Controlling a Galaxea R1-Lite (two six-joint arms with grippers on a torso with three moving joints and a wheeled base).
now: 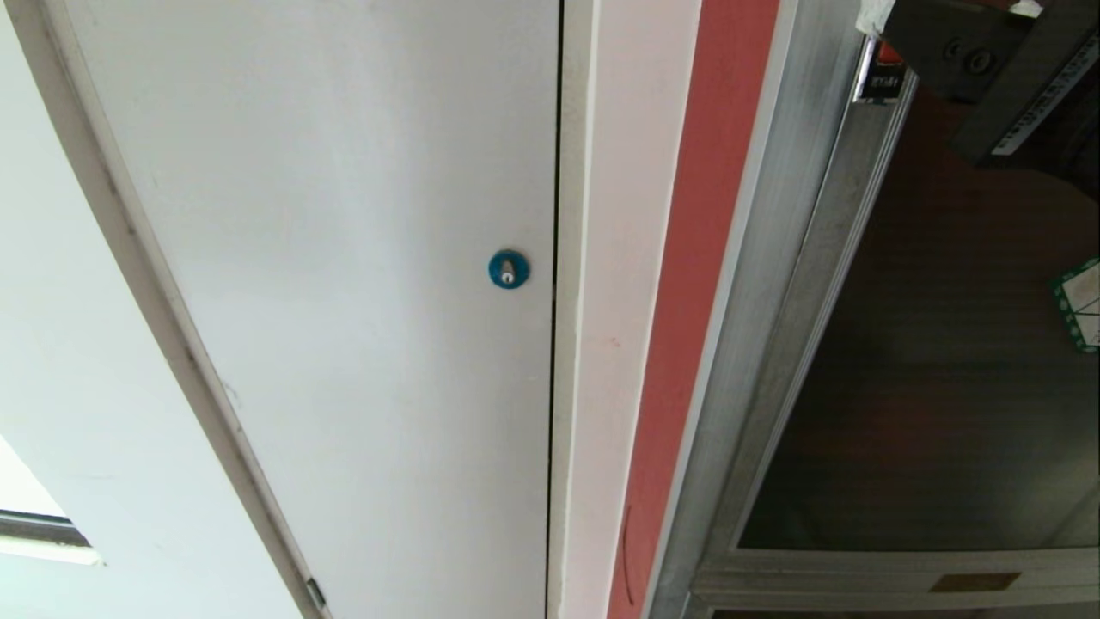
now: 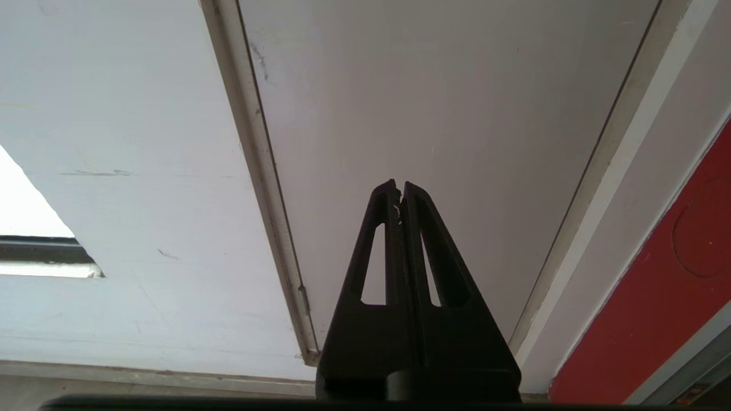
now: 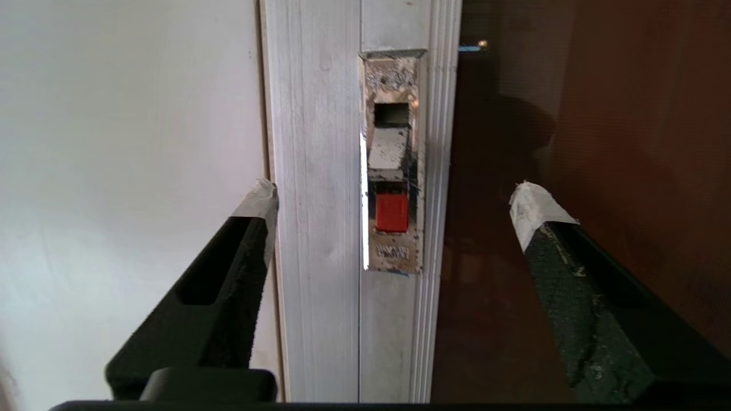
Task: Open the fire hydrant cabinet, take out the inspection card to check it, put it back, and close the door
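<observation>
I see the right gripper (image 3: 394, 202) with its fingers spread wide, holding nothing. Its taped fingertips (image 3: 534, 208) straddle the red latch (image 3: 392, 212) without touching it. The latch sits in a worn metal plate set into the silver frame of the door (image 3: 571, 142) (dark tinted glass, shut). In the head view, the fire hydrant cabinet (image 1: 773, 284) stands at right, its door carrying a green-white sticker (image 1: 1084, 305). A red strip (image 1: 687, 301) runs beside it. The white panel (image 1: 344, 258) with its blue round lock (image 1: 508, 269) lies left. The left gripper (image 2: 400, 191) faces that panel, its fingers pressed together. No inspection card is visible.
</observation>
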